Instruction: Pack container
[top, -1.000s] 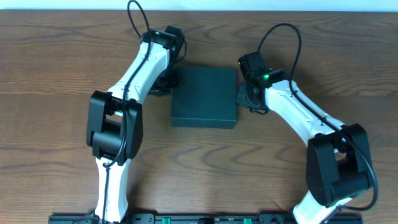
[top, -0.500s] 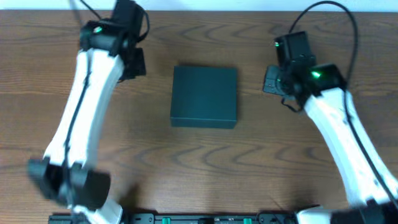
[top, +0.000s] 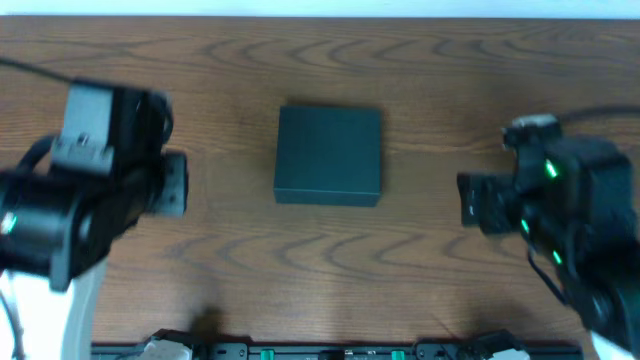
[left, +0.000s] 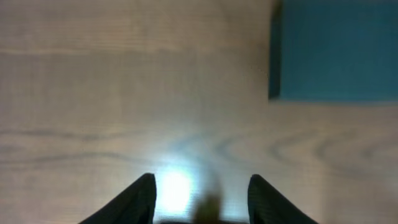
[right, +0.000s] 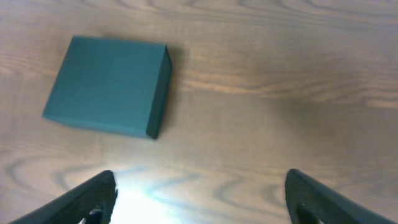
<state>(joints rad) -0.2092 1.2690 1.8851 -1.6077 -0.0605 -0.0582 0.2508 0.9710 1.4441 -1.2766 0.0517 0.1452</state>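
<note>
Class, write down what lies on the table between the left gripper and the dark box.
Nothing: only bare wooden table lies between the left gripper and the box. The left wrist view shows this, and the overhead view agrees.

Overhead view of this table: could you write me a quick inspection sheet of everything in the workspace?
Surface: wooden table, glare patches in the wrist views.
Job's things: container at centre, lid shut, untouched.
Clutter: nothing seen.
Grippers: left gripper and right gripper both have fingers spread, holding nothing, clear of the container.
Cables: left cable and right cable, thin, dark, at the arms.
Surroundings: pale strip beyond the far edge; dark rail at the near edge.
</note>
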